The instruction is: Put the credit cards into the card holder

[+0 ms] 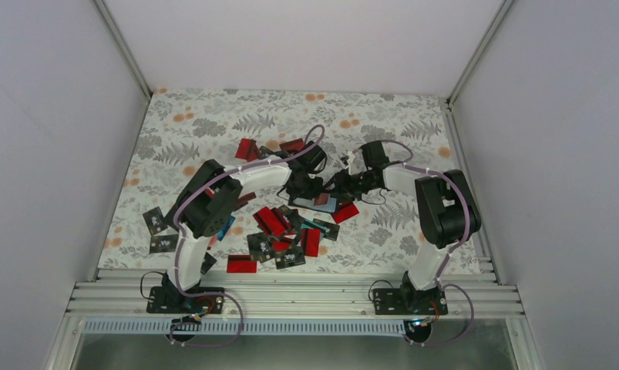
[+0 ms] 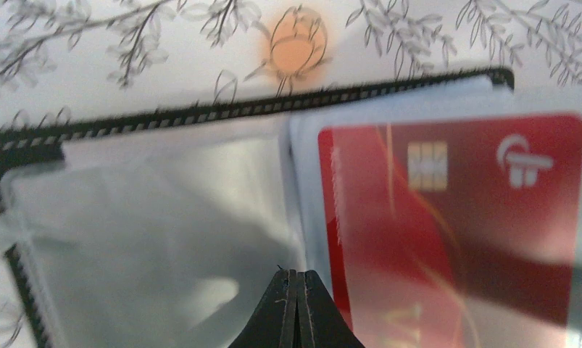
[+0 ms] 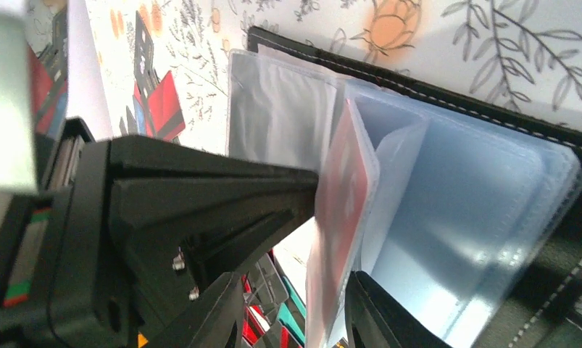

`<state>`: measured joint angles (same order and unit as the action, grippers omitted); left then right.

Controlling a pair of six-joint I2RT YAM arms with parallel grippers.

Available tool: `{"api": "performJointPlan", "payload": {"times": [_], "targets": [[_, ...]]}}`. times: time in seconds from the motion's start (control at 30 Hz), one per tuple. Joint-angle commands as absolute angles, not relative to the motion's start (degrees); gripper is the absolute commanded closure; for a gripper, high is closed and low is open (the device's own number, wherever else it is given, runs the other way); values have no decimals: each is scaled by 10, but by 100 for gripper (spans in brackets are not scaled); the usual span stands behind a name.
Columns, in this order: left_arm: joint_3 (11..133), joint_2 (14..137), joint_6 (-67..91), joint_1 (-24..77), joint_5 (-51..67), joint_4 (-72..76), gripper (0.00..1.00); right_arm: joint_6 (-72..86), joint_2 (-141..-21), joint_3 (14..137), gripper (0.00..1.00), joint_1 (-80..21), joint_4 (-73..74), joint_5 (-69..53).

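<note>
The card holder [image 1: 327, 203] lies open on the floral cloth at mid-table, black with white stitching [image 2: 201, 112] and clear plastic sleeves. One sleeve holds a red credit card [image 2: 454, 217]. My left gripper [image 2: 297, 279] is shut, its tips pressing on the sleeves at the fold, left of that card. My right gripper [image 3: 295, 304] is open, with the raised sleeve holding the red card [image 3: 342, 203] standing between its jaws, against the right finger. In the top view the two grippers [image 1: 310, 187] [image 1: 338, 185] meet over the holder.
Several loose cards lie near the holder: red ones [image 1: 271, 221] [image 1: 242, 264] [image 1: 247, 148], black ones with white print [image 1: 156, 221] [image 1: 163, 243], a teal one [image 1: 226, 229]. White walls enclose the table on three sides.
</note>
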<state>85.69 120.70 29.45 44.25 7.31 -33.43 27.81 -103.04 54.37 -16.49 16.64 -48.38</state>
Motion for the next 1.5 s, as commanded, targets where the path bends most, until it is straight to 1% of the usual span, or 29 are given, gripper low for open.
{"api": "performJointPlan", "payload": {"times": [0.0,0.3,0.6,0.7,0.77,0.8,0.9,1.13,1.3,1.47], "targets": [[834,1150,309,444,55,-368,98,274,-1024,568,62,-180,176,-483],[756,1012,326,415,9,-388,97,295,-1053,622,62,-215,181,-475],[591,827,374,405,-18,-394,97,308,-1157,762,61,-278,200,-504],[525,763,403,406,-19,-396,93,296,-1168,802,60,-288,227,-505],[482,721,423,407,-17,-405,85,293,-1153,805,59,-292,239,-493],[466,702,431,409,-16,-412,80,290,-1142,801,59,-293,243,-484],[430,652,458,418,-17,-434,67,279,-1100,778,58,-304,263,-433],[392,591,530,479,-31,-475,48,285,-961,652,57,-334,276,-325],[380,601,579,547,-44,-473,44,290,-870,568,56,-368,294,-278],[366,633,571,586,-30,-392,43,313,-809,497,55,-402,277,-272]]}}
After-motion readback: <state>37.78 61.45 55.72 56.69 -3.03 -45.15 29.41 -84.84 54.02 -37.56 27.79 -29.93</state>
